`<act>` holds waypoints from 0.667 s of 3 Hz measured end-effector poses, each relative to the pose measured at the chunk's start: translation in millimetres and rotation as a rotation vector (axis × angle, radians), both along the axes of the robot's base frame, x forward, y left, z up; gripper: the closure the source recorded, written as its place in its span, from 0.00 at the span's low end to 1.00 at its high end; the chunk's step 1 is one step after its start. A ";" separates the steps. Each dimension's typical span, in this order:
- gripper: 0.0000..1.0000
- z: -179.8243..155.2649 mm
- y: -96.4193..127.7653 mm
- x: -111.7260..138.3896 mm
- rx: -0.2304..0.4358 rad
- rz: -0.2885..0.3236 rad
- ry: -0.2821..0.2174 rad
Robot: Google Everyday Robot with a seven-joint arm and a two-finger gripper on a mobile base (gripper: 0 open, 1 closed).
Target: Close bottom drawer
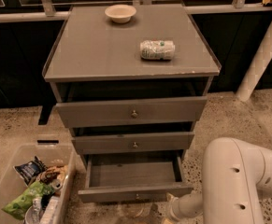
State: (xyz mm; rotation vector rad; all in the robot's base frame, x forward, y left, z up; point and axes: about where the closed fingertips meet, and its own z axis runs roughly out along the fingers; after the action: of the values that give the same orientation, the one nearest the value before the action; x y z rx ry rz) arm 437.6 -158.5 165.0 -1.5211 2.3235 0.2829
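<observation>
Camera view, from above: one grey wooden cabinet [103,55], smooth flat top, three drawers, one small round metal knob on each. One smooth, rounded white arm [238,181] at lower right. One clear plastic bin [2,178] at lower left, crinkly packets inside. Bottom drawer [135,193], lowest and slimmest-fronted, pulled out, plain grey within. On top, well apart: one can [157,50] on its side, one pale round bowl [120,13]. Gripper [169,214] at the bottom edge, just beside that drawer's right front corner; openness and hold cannot be told.
</observation>
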 end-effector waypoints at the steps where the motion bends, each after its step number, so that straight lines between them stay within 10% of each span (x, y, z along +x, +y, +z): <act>1: 0.00 -13.4 0.3 12.6 0.016 -0.008 0.018; 2: 0.00 -19.0 -1.8 33.1 0.027 -0.027 0.013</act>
State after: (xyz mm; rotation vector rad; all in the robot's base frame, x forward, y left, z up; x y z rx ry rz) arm 470.7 -160.3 146.0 -1.4779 2.3393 0.3164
